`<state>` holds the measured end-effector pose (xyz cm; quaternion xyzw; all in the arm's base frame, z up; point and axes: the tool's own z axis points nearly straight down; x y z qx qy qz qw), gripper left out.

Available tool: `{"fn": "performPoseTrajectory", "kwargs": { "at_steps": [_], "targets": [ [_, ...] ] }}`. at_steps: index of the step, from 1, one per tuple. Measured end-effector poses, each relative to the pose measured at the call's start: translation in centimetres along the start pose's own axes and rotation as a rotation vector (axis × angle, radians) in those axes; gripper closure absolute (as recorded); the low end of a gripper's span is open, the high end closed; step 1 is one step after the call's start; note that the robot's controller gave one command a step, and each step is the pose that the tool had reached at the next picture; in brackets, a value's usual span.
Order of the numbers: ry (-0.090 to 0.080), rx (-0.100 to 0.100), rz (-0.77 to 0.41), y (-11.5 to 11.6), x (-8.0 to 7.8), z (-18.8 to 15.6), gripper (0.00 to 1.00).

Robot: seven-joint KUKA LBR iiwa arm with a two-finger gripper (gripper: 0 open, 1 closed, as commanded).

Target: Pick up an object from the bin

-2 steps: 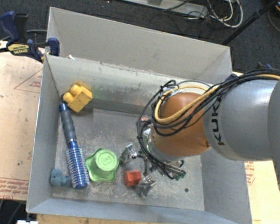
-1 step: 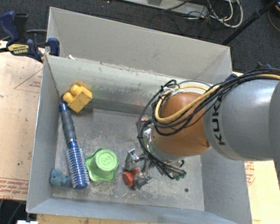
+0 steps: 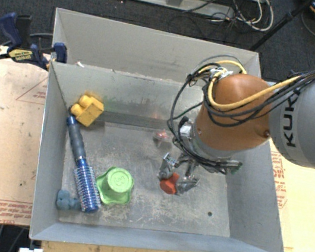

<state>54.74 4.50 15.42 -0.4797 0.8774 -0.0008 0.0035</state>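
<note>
Hovering at the centre-right of the bin (image 3: 51, 152), the gripper (image 3: 177, 179) has its fingers a little apart around a small red piece (image 3: 168, 185) (apparently not pinched yet). The piece looks light and hard, so taking it by its narrow sides seems best.

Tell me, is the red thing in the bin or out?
In: the red thing sits low on the floor of the grey bin, beside the gripper.
</note>
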Motion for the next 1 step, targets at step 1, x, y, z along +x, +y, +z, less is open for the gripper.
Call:
{"fn": "performPoseTrajectory", "kwargs": {
  "at_steps": [1],
  "targets": [
    [-0.003, 0.004, 0.0, 0.05, -0.09, -12.82, 1.0]
  ]
}}
